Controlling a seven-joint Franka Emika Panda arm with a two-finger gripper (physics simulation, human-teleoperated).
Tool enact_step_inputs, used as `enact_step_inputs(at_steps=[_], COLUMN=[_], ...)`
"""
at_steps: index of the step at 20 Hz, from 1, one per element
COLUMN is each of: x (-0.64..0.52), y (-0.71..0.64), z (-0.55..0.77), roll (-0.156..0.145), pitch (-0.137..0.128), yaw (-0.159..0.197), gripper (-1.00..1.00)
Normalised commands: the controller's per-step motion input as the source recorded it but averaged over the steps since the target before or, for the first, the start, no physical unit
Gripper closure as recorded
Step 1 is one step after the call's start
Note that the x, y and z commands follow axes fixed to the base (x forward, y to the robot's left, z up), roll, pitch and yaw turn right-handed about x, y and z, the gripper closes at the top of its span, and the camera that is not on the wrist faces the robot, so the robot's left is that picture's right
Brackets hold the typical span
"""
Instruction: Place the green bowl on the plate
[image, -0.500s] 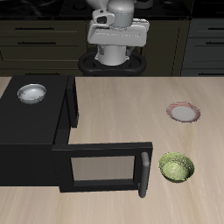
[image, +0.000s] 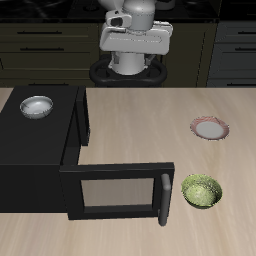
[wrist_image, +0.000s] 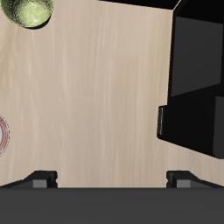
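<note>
The green bowl (image: 202, 191) (wrist_image: 26, 11), olive with a speckled lighter inside, sits upright on the wooden table near its front edge, just beside the microwave's open door. The plate (image: 209, 128) (wrist_image: 3, 136), pinkish-red rimmed with a white centre, lies farther back from the bowl and has nothing on it. My gripper (image: 135, 45) (wrist_image: 111, 179) hangs high above the back of the table, far from both. Its fingertips (wrist_image: 41, 178) stand wide apart and open, with nothing between them.
A black microwave (image: 35, 140) (wrist_image: 197, 79) takes up one side of the table, its door (image: 115, 190) swung open toward the front edge. A white-grey metallic bowl (image: 36, 106) rests on top of it. Dark cabinets run behind the table.
</note>
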Motion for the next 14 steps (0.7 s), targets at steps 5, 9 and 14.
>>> enact_step_inputs(at_steps=[5,9,14], x=[0.37,0.43,0.41], y=[0.06,0.15,0.09], z=[0.02,0.08,0.14], roll=[0.005,0.050,0.034], pitch=[0.011,0.002,-0.003], yaw=[0.006,-0.020,-0.028], gripper=[-1.00,-1.00,-1.00])
